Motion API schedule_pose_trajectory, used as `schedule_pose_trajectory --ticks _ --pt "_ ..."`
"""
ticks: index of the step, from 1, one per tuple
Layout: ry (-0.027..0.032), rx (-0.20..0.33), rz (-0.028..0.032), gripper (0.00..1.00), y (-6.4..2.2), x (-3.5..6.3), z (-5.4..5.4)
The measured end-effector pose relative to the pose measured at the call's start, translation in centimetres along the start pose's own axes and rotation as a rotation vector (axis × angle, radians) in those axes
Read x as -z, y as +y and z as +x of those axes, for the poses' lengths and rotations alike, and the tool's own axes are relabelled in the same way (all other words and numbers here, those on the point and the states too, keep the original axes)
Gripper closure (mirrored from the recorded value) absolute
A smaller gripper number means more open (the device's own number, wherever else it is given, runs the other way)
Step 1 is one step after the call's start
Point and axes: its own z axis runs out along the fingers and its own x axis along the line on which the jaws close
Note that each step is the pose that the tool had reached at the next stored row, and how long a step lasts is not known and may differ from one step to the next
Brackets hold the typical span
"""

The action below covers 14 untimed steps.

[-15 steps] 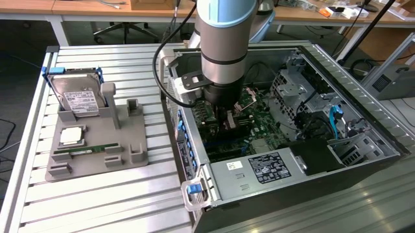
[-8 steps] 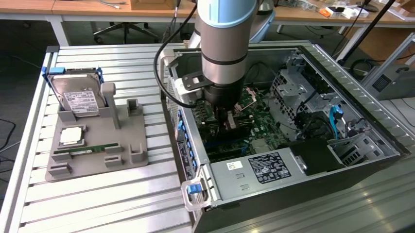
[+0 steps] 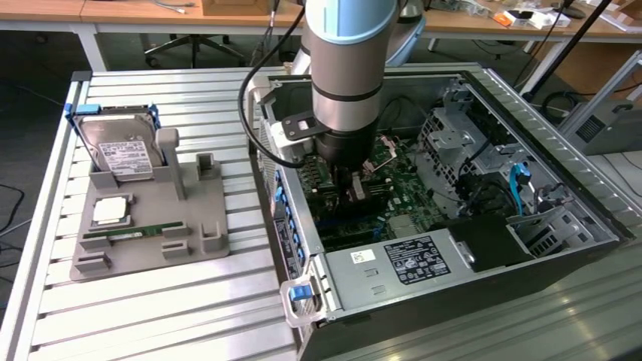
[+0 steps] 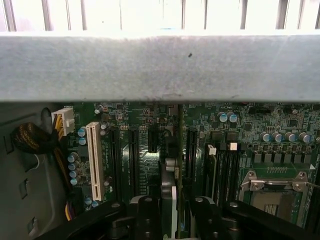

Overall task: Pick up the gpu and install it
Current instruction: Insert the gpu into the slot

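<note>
In the exterior view the arm reaches down into the open computer case (image 3: 592, 226). My gripper (image 3: 353, 188) hangs low over the green motherboard (image 3: 401, 199). It is shut on the gpu (image 3: 359, 197), a thin dark card held upright. The wrist view looks along the card's edge: the gpu (image 4: 170, 185) stands between my black fingers (image 4: 147, 215), and the gripper (image 4: 172, 220) holds it just above the row of black expansion slots (image 4: 134, 160). Its lower edge runs in line with the slot in the middle. I cannot tell whether the card touches the slot.
A white slot (image 4: 94, 160) and the CPU socket (image 4: 275, 185) flank the black slots, with the grey case wall (image 4: 160, 67) close ahead. The power supply (image 3: 401, 259) and drive cage (image 3: 456, 135) crowd the case. Outside, a grey fixture (image 3: 150, 226) holds a hard drive (image 3: 120, 150), a CPU (image 3: 110, 212) and a RAM stick (image 3: 135, 233).
</note>
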Motion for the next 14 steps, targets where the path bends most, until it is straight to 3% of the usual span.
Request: schedule_pose_trajectory --ticks 14 --pt "-0.0004 0.001 0.0 0.73 -0.09 -0.38 -0.02"
